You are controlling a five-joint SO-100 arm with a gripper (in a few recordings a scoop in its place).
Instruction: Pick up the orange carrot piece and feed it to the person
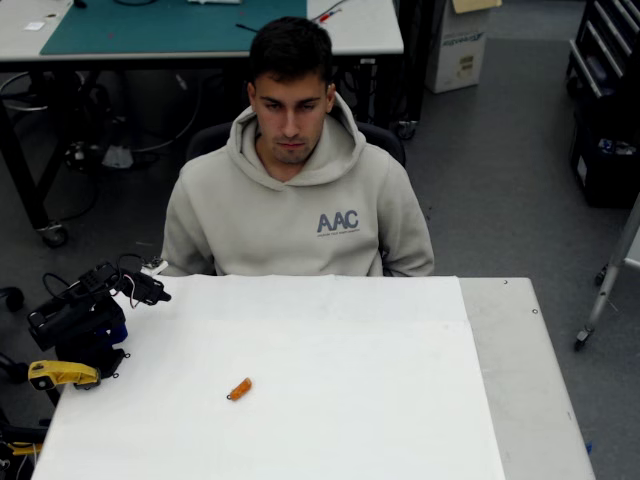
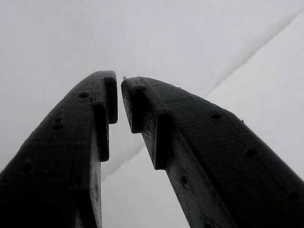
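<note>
My tool (image 2: 118, 85), two black plastic fingers, is almost closed: in the wrist view the tips stand with only a thin gap between them, and nothing is held there. Under it I see only the white surface (image 2: 57, 33). In the overhead view my black arm (image 1: 85, 315) is folded at the left edge of the surface, near the corner beside the person.

The orange carrot piece (image 1: 239, 388), a small stubby chunk, lies on the white surface (image 1: 380, 400), to the right of my arm and well apart from it. It is not touched.

The person in a light beige-grey hoodie (image 1: 297, 205) sits behind the far edge of the surface and looks down.

I judge that the task is at its beginning. Everything is left to do: reach to the carrot, open the tool, grasp the piece, lift it, and carry it to the person's mouth.
</note>
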